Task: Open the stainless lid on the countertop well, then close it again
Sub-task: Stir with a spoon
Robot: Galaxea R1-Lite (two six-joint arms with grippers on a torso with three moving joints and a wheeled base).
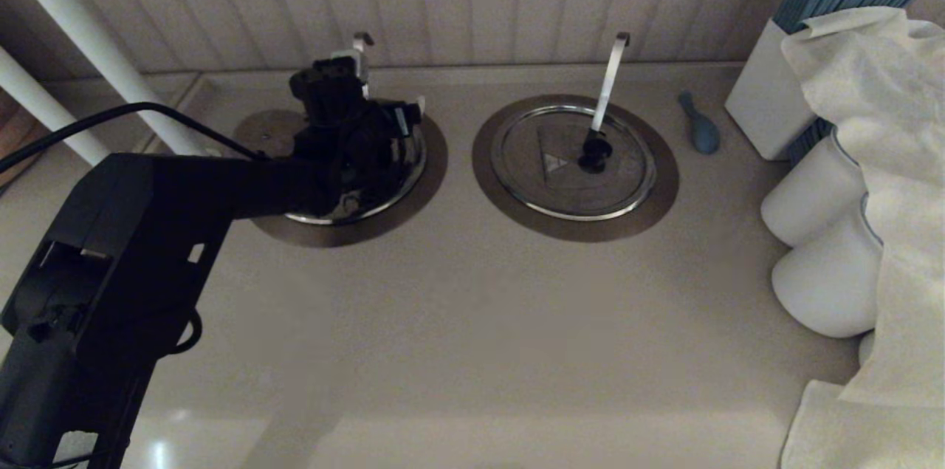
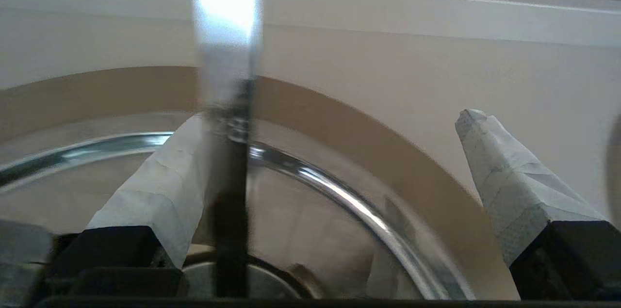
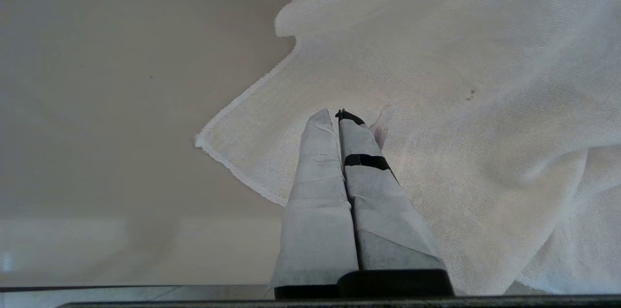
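Note:
The stainless lid (image 1: 402,185) lies over the left countertop well, ringed by its brown collar (image 1: 428,207). The thin grey hooked utensil handle (image 1: 362,40) rises at its far edge. My left gripper (image 1: 384,118) hovers low over the lid's middle and hides the knob in the head view. In the left wrist view the lid (image 2: 310,230), its bright rim (image 2: 339,196) and the collar (image 2: 388,153) lie below my open left gripper (image 2: 330,121). The utensil handle (image 2: 228,80) stands beside one finger (image 2: 155,186). My right gripper (image 3: 339,116) is shut over a white cloth (image 3: 461,104), out of the head view.
The twin lid (image 1: 546,137) with a black knob and a thin bright handle (image 1: 609,77) sits to the right. A blue spoon (image 1: 700,125), a white box of blue sticks (image 1: 768,100), white jars (image 1: 819,196) and draped cloth (image 1: 886,159) crowd the right side. White pipes (image 1: 81,33) stand at the left.

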